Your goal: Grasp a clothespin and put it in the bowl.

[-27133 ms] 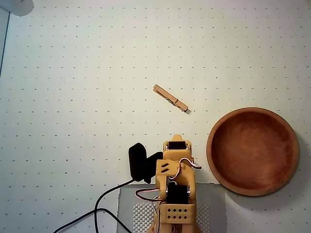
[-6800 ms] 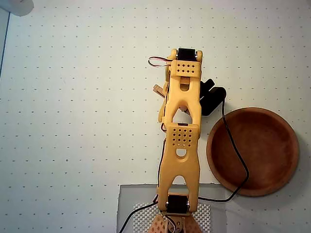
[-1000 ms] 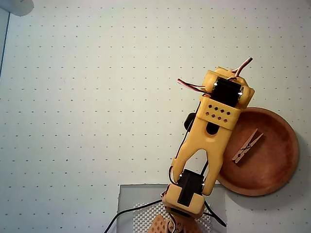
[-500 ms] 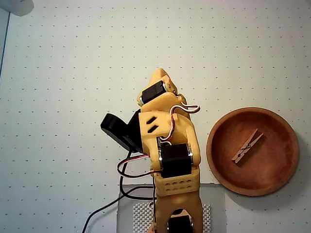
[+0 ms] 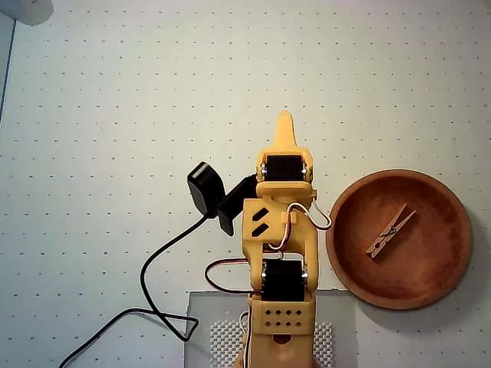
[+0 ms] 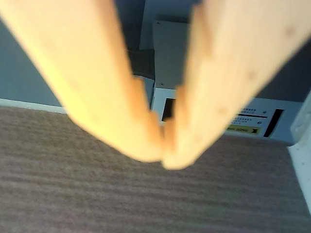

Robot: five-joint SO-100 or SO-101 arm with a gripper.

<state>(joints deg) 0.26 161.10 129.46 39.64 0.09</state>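
Pincer [image 6: 164,162] closed, tips touching, empty; clothespin [image 5: 390,231] in bowl [image 5: 345,261].

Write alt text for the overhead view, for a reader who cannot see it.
A wooden clothespin lies inside a round reddish-brown bowl at the right of a dotted white table. The yellow robot arm is folded at bottom centre, its tool pointing up the picture, empty.

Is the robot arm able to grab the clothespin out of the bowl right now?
Probably yes. The clothespin lies uncovered in the open bowl, right beside the arm, with nothing between them. But the tool is shut, empty and pointing away, so it would first need to swing over and open.
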